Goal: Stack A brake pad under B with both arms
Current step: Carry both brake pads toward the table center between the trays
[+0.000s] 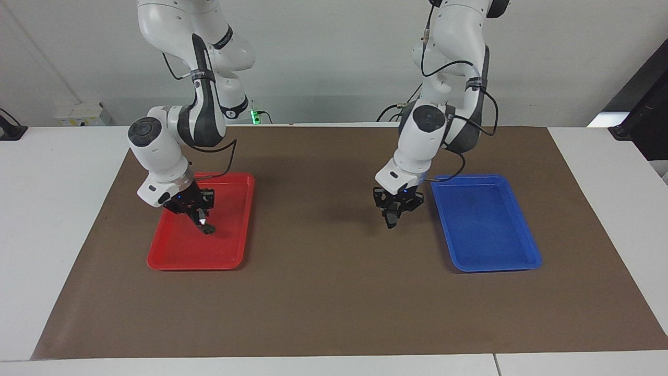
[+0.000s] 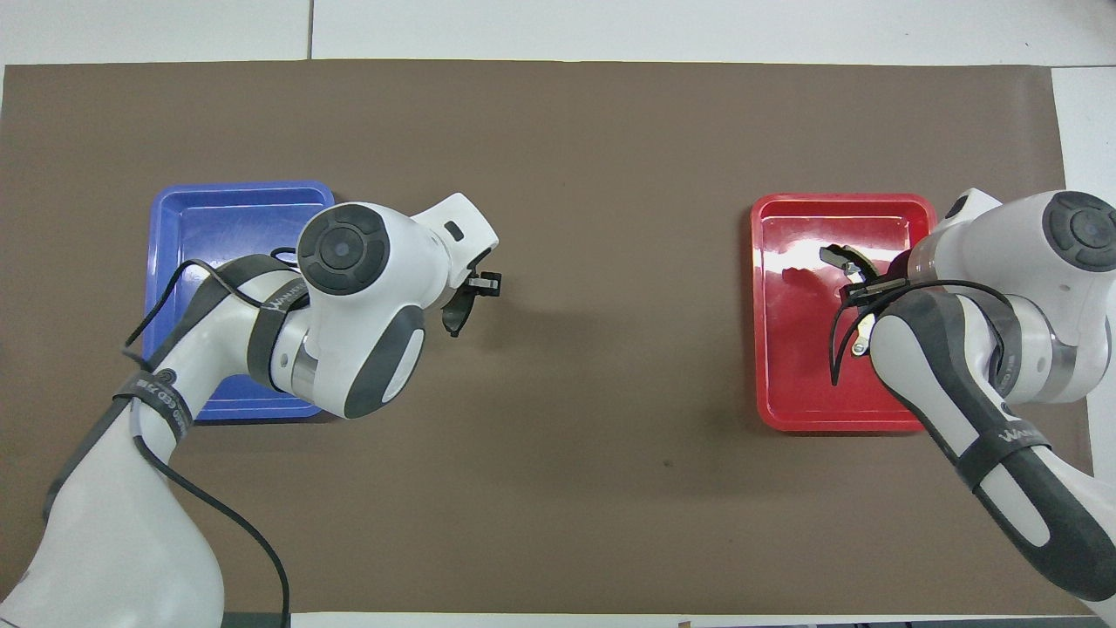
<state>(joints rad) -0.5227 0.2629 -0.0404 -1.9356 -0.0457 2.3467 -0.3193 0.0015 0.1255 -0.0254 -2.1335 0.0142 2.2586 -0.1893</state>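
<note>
- A brake pad (image 2: 455, 316), the short flat dark-grey plate with pointed ends, hangs in the air over the bare brown paper mat (image 1: 334, 303), beside the blue plastic tray (image 1: 524, 258) and toward the middle of the table.
- I see its long axis running steeply downward in the facing view, one pointed end aimed at the mat; from overhead it slants slightly, lower tip toward the robots.
- The left end effector (image 1: 394, 209) is clenched on the upper end of A brake pad, fingertips pinched on its flat faces.
- B (image 1: 205, 225), the longer black crescent with a pale grey strip and a small white spot, is over the red plastic tray (image 1: 156, 261), around the middle of the tray's length.
- From overhead, B's long axis runs roughly along the tray's length, and its upper end curls toward the middle of the table; much of it is hidden by the arm.
- The right end effector (image 1: 201, 211) is clenched on B near its middle. I cannot tell whether B's lower tip touches the tray floor.
- The two trays sit well apart, one toward each end of the mat.
</note>
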